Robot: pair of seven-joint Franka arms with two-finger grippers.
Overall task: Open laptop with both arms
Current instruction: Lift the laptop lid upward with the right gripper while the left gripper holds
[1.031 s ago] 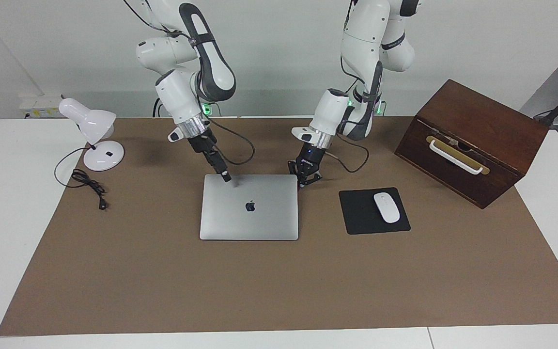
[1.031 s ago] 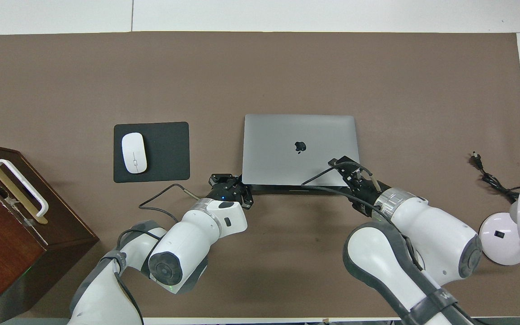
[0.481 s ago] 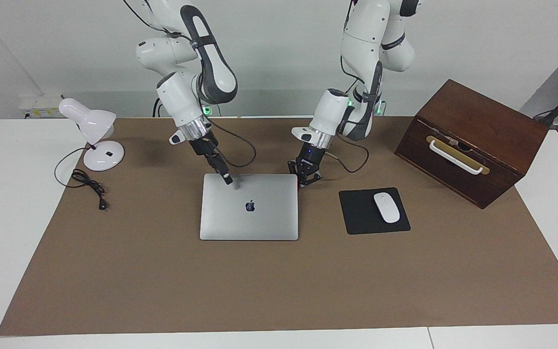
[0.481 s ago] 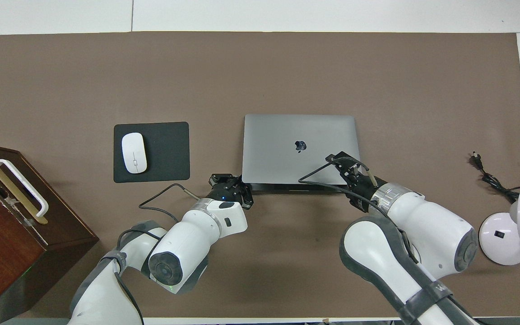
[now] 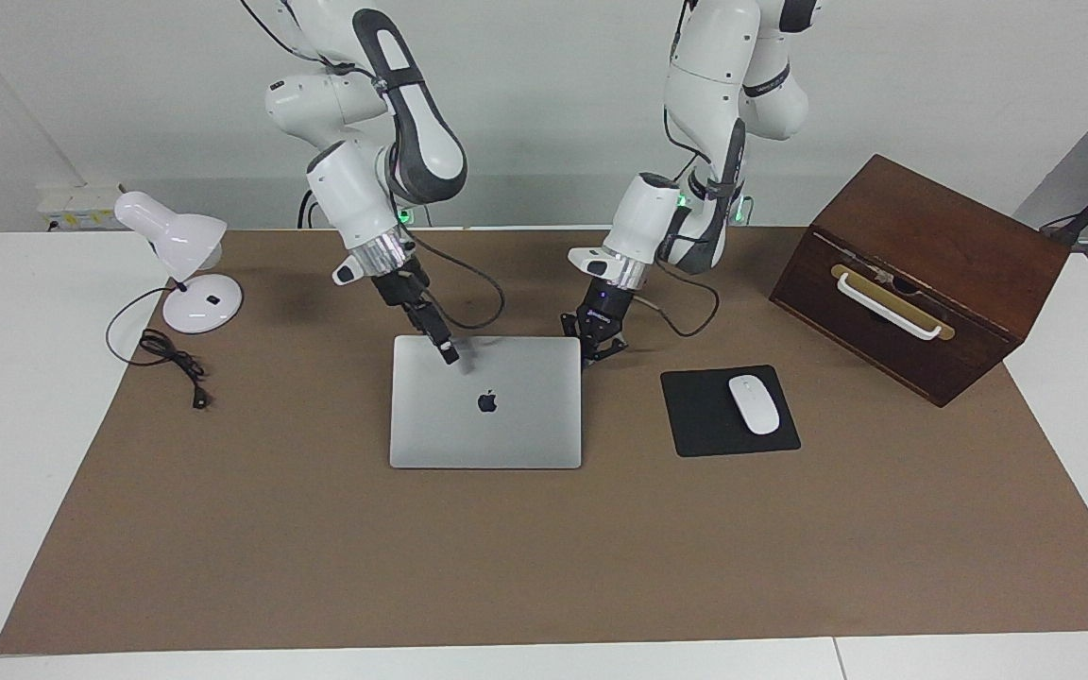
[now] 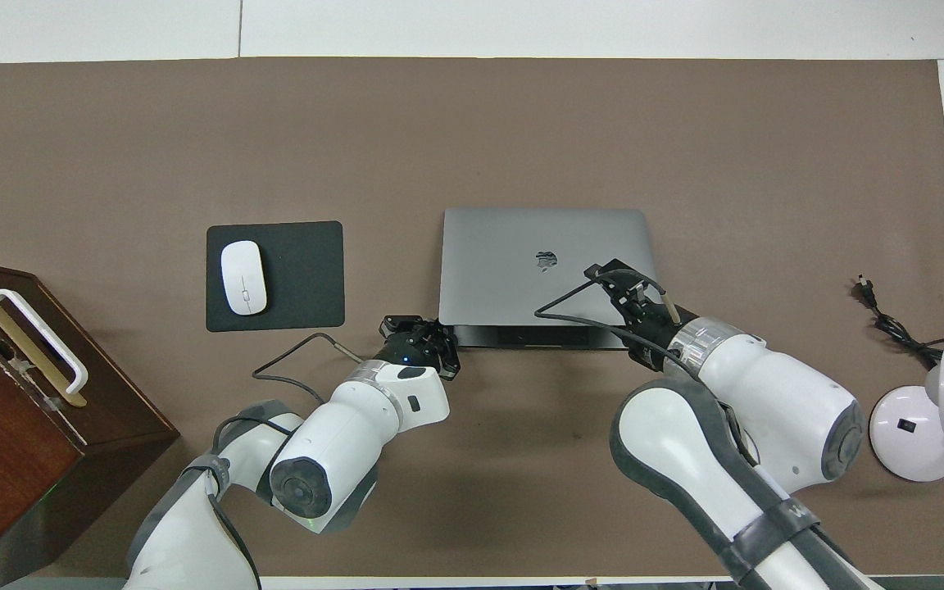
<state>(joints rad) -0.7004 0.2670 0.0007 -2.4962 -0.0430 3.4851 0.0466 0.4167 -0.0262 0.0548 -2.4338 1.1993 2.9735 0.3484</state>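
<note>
The laptop [image 5: 485, 402] lid is barely raised at its edge near the robots. The clenched left gripper [image 5: 603, 351] pins the corner; the right gripper [image 5: 450, 354], claw state unclear, lifts the lid. Most opening remains.

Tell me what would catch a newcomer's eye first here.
The silver laptop lies mid-table, its lid edge nearer the robots slightly raised. The right gripper is at that edge; the left gripper, shut, sits at the laptop's corner toward the left arm's end.

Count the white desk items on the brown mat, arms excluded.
2. The white lamp stands at the right arm's end of the mat, its black cord beside it. The white mouse lies on the black mouse pad beside the laptop. None seem hidden.
</note>
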